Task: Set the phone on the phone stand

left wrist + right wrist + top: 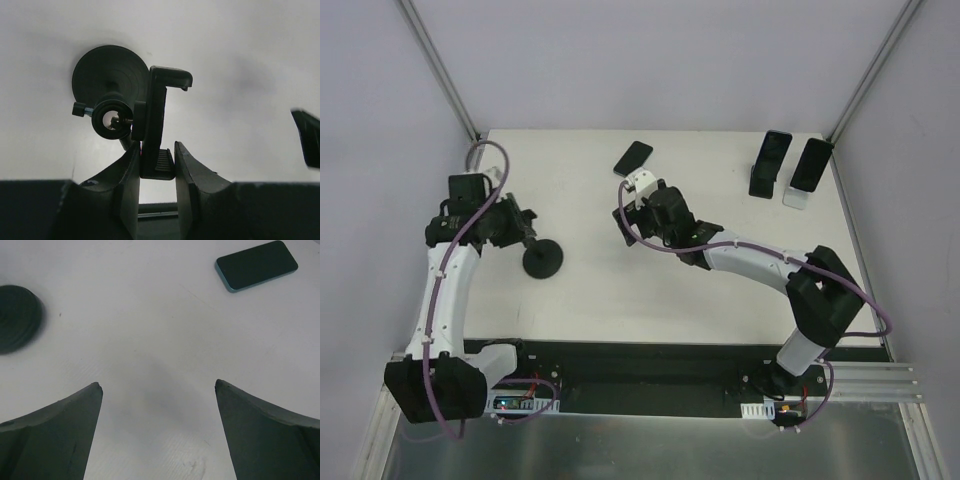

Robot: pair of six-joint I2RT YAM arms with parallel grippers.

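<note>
phone: black-screened flat rectangular phone (256,265) showing a teal edge
stand: black round-based plastic phone stand (159,125) reading matte black all over, ribbed pattern showing on its lower clamp end
table: white matte tabletop (620,300) showing plain, no pattern
cables: purple sleeved cables (438,290) running over white arm links

I inspected the left arm (438,300) and the right arm (750,262). Both showed white tubular links between bulky black joint housings. The left purple cable (495,143) ran along its arm in loose loops, as did the right purple cable (888,318). The right wrist carried a small white bracket (641,185). The left fingers (125,192) and right fingers (55,432) were dark, smooth, tapered wedges.
</note>
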